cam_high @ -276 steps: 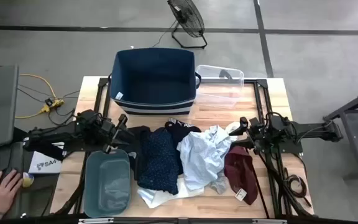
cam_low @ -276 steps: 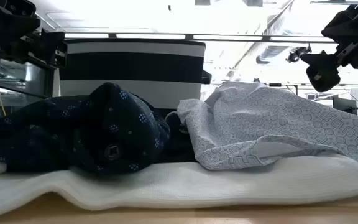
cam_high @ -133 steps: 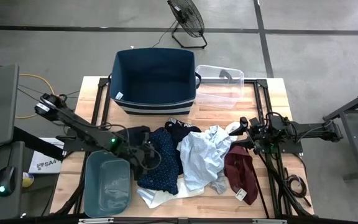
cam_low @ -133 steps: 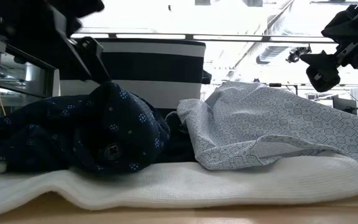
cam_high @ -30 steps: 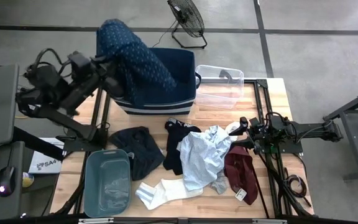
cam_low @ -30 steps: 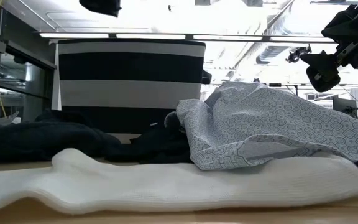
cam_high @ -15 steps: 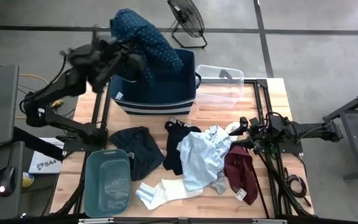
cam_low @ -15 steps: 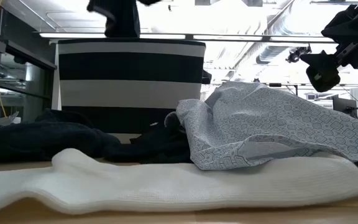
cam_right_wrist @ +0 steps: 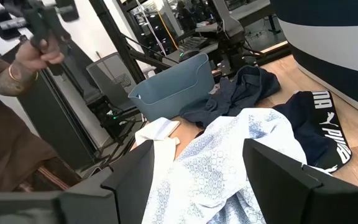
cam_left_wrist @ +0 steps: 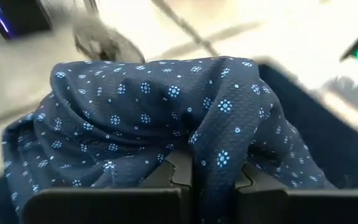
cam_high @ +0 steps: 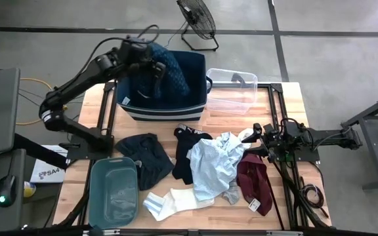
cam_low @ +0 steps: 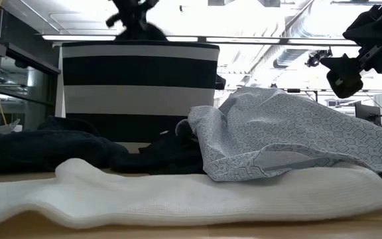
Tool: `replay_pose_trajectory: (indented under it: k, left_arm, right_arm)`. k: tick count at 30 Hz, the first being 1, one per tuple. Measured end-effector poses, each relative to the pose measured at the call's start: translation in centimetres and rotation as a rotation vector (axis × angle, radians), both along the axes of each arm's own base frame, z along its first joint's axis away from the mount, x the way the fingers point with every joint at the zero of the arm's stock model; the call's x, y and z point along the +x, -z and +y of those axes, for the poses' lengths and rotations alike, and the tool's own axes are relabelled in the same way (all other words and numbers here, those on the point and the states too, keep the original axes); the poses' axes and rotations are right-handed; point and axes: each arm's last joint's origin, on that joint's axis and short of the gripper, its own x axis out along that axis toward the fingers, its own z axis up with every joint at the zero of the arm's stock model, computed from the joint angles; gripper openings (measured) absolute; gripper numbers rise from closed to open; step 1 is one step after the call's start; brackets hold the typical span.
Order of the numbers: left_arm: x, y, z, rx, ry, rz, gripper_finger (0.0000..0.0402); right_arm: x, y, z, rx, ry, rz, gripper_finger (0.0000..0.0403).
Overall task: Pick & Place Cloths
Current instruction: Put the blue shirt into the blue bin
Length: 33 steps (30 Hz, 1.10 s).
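Observation:
My left gripper is over the navy fabric bin, shut on a navy dotted cloth that reaches down between the bin's walls. On the table lie a black piece, a black piece with white lettering, the light blue shirt, a maroon piece, a white sock and a grey sock. My right gripper waits open at the shirt's right edge, just above the light blue shirt, touching nothing. My left gripper pinches a bunched fold of the navy dotted cloth between its two fingers. The arm reaches in from the table's left. The cloth drapes slack over and past the fingers and hangs into the bin; whether its lower end rests on the bin's floor is hidden.
A teal plastic tub stands at the near left. A clear plastic box sits right of the bin at the far edge. A fan stands on the floor behind. A person's hand shows beyond the table.
My left gripper has carried the navy dotted cloth toward the table's right, from beside the bin's left wall to over the bin, and gone down. The cloth, which was held high above the bin, now hangs into it.

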Motion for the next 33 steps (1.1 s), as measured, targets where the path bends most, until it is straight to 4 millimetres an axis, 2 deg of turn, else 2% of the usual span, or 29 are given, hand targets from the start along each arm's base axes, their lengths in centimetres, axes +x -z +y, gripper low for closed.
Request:
replay_pose_trajectory:
  k: [7, 13, 16, 20, 26, 33]
  left_arm:
    - [1.7, 4.0, 2.1, -0.196, 0.214, 0.190, 0.0018]
    - [3.2, 6.7, 2.6, -0.246, 0.488, 0.369, 0.0018]
    - [3.9, 8.0, 3.2, -0.255, 0.562, 0.433, 0.0018]
    - [4.9, 9.7, 4.0, -0.306, 0.553, 0.467, 0.0018]
    - [6.3, 12.7, 5.1, -0.467, 0.416, 0.457, 0.0018]
    - [7.9, 15.9, 6.1, -0.573, 0.397, 0.461, 0.0018]
  right_arm:
    - [0.0, 0.0, 0.0, 0.000, 0.000, 0.000, 0.0237]
    - [0.0, 0.0, 0.0, 0.000, 0.000, 0.000, 0.0237]
    - [0.0, 0.0, 0.0, 0.000, 0.000, 0.000, 0.0237]
    - [0.0, 0.0, 0.0, 0.000, 0.000, 0.000, 0.0237]
    - [0.0, 0.0, 0.0, 0.000, 0.000, 0.000, 0.0237]
    - [0.0, 0.0, 0.0, 0.000, 0.000, 0.000, 0.0237]
